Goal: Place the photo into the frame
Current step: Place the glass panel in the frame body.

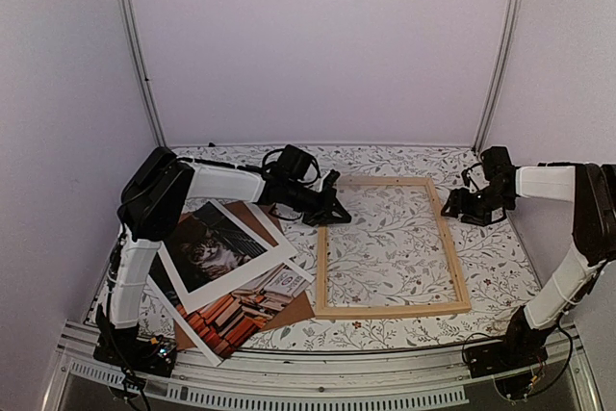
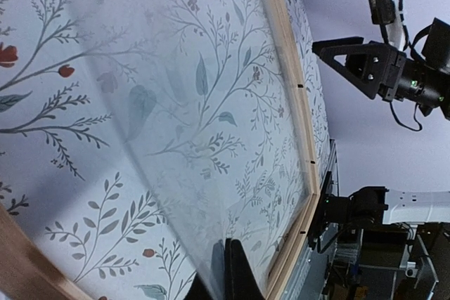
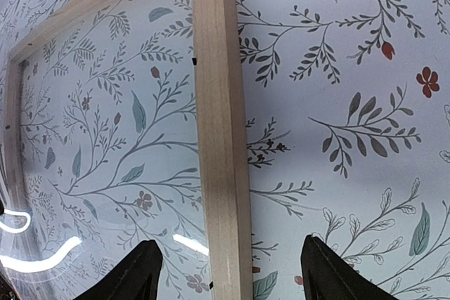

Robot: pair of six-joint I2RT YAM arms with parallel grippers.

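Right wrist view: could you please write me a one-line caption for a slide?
Open right gripper, one finger either side of the frame's light wooden bar, over the floral tablecloth.

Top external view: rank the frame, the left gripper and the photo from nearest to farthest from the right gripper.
1. frame, its right bar close by the right gripper.
2. left gripper, across at the frame's far-left corner.
3. photo, left of the frame, partly under the white mat.

From high behind, down over the whole counter [image 1: 491, 257]. From both wrists, close on the frame [image 1: 390, 311], shared by all: skimming sideways from the left, steeply downward from the right.
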